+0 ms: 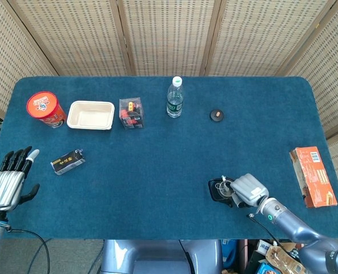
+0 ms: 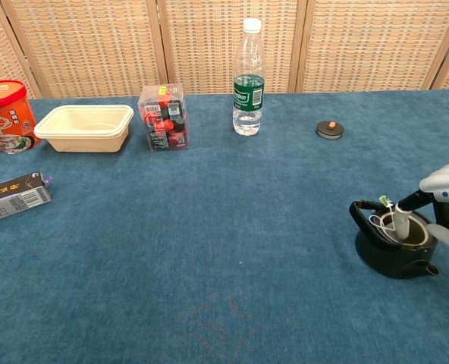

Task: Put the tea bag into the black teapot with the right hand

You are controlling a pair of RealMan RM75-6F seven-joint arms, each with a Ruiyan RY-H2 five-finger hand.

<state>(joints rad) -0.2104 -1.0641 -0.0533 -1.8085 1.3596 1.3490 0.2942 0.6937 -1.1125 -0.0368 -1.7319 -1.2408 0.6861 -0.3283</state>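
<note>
The black teapot [image 2: 394, 247] stood near the front edge of the table [image 1: 157, 160], toward its right corner, and the right hand [image 1: 248, 190] hung just beside and over its right side. In the chest view one fingertip [image 2: 400, 225] dipped into the pot's open mouth. The tea bag [image 2: 385, 221] lay down inside that mouth, touching the finger; only its pale string and a small green tag showed at the rim. Whether the fingers pinched the bag or merely pressed it, neither view made plain.

The teapot was squat and dark, with its handle to the left and a short spout at the lower right.

The head view showed the silver back of the right hand covering the pot's right side, and the left hand [image 1: 8, 180] held above the table at its left edge, fingers straight and close together, thumb apart, holding nothing. Both views looked into the pot's opening.
</note>
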